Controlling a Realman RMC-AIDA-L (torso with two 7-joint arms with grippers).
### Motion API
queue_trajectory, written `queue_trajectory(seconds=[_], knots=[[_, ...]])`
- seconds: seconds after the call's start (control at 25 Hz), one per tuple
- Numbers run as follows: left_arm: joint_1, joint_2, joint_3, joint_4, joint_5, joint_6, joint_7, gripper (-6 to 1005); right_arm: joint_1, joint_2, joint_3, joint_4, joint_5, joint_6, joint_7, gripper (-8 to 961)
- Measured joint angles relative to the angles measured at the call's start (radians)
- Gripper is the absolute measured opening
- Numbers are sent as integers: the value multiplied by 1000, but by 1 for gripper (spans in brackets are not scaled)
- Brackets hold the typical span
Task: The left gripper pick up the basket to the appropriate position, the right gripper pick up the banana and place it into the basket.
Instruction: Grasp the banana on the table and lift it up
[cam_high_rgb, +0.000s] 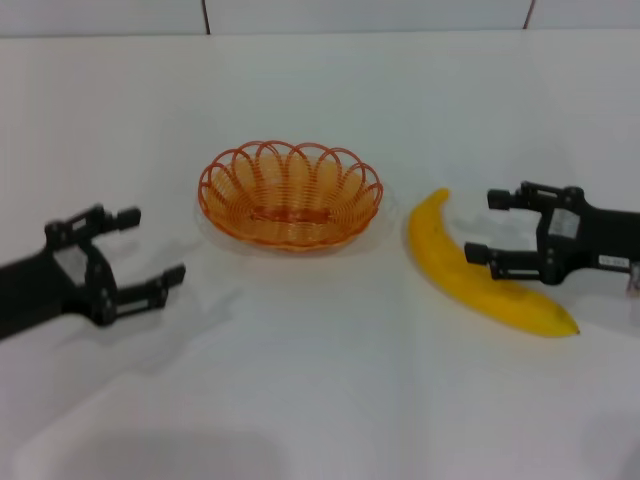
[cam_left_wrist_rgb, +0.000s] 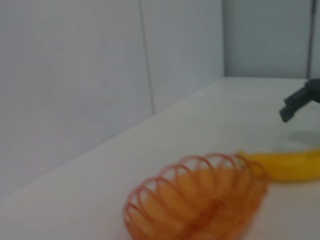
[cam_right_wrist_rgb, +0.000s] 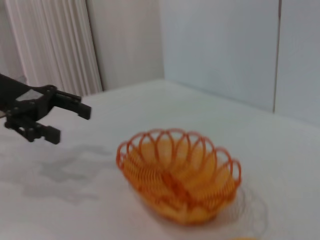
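Left tool (cam_high_rgb: 155, 245) gapes apart from basket (cam_high_rgb: 290, 193); right tool (cam_high_rgb: 483, 226) open astride banana (cam_high_rgb: 470, 270).

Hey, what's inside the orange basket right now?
Nothing. The basket shows only its own wire floor, with no part covered. The banana lies on the table to its right, between the fingers of the open right claw. The left claw is open, apart from the basket.

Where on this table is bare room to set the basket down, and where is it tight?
Bare table lies in front of the basket, between the left gripper and the banana, and behind the basket toward the wall. It is crowded on the right: the open right gripper hangs over the banana, which lies close beside the basket.
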Motion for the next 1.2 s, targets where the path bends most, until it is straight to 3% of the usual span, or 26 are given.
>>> queue_trajectory(seconds=[0.2,0.44,1.0,1.2], knots=[[3,1,-27,-127,-45,29,123,872,-11,-8,0,-1,-56,2,33,852],[-11,3,-103,-245,-120,66,220,872,6,-2,-6,-7,-120,2,75,852],[-28,3,-118,-276,-127,95,248,871,45,9,-118,-10,-142,126,264,851],[-27,4,-119,-277,-127,104,249,871,47,9,-148,-43,-143,103,296,851]])
